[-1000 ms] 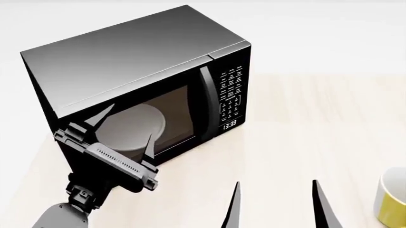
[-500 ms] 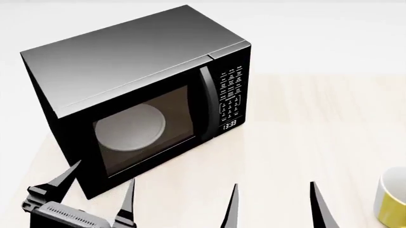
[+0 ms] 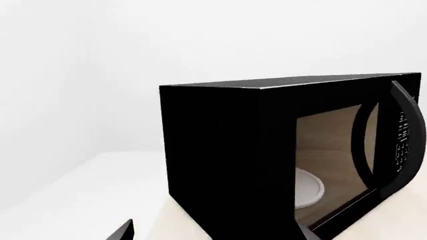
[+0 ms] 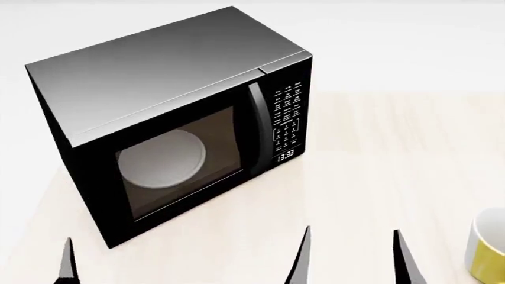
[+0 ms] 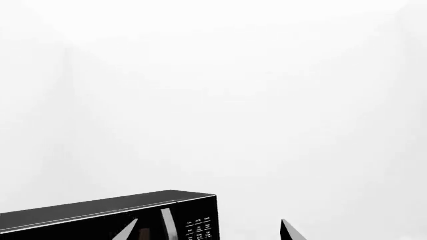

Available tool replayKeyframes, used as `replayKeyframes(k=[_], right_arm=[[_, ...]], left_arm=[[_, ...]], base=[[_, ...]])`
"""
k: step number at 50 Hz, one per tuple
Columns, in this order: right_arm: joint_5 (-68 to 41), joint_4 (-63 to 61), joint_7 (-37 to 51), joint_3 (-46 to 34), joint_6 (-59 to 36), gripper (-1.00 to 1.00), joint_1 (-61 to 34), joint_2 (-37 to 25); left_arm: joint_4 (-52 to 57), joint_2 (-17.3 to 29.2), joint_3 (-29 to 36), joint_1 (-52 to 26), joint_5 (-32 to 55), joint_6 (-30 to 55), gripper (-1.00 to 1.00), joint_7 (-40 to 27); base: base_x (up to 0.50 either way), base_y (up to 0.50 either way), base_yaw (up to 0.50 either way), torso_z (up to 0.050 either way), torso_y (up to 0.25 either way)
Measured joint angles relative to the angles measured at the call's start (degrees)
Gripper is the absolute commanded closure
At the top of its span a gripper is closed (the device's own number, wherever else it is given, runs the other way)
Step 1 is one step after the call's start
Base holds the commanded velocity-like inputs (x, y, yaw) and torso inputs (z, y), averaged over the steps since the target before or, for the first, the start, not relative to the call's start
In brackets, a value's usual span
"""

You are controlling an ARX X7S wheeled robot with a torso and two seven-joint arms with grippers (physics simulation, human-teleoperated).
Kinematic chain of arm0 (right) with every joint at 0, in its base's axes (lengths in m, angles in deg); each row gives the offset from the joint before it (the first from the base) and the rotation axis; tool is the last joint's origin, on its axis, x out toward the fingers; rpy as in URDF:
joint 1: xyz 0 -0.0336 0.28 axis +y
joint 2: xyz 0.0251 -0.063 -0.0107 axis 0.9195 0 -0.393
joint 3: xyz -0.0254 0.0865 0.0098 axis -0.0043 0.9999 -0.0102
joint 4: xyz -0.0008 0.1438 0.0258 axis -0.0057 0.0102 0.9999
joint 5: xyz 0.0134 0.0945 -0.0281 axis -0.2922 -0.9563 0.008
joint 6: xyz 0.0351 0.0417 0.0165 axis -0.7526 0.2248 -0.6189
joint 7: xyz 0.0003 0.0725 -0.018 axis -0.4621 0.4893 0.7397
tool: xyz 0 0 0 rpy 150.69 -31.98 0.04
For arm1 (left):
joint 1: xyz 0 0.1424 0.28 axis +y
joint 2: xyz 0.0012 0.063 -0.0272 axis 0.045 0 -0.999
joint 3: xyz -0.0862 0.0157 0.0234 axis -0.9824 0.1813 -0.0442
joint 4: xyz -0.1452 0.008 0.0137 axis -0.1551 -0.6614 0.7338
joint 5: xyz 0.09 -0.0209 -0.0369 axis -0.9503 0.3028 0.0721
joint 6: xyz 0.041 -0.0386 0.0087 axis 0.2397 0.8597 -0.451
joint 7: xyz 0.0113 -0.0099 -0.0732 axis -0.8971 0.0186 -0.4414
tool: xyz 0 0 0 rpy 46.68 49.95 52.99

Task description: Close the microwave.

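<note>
Showing one microwave (image 4: 181, 127), seemingly one mug (image 4: 488, 247)

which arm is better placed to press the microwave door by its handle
Right, probably: the right gripper hangs open before the handle side; the left gripper sits off the microwave's hinge corner. Door already looks flush.

Large black boxy microwave (image 4: 170, 118) upright on pale wood surface (image 4: 371, 177), angled. Door shut flush with body; round white turntable plate (image 4: 162, 158) visible through glass window. Vertical handle (image 4: 257, 127) beside white-lettered keypad (image 4: 287, 115); clock display (image 4: 285, 155) reads 13:33.
</note>
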Motion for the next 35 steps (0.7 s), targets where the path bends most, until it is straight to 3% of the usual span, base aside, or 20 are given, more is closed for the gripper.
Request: replayKeyframes(k=[14,25,35], right_arm=[[-6.01,1.84,11.43,10.01,-11.67,-1.0,-3.48,-0.73],[3.05,-7.3,22.86,21.87,-13.74,-1.0,-5.0,-5.26],[8.24,-13.71,27.75,27.92,-13.42,-1.0,-5.06,-7.59]], left_arm=[[7.42,2.64,-10.11,2.36,0.01,1.54,-1.0,-9.1],[18.66,6.32,-19.57,1.61,-3.35,3.29,-1.0,-16.23],[25.15,7.92,-24.45,1.1,-5.82,4.09,-1.0,-20.04]], base=[[0.0,0.0,0.0,0.0,0.0],[0.0,0.0,0.0,0.001,0.0],[0.0,0.0,0.0,0.0,0.0]])
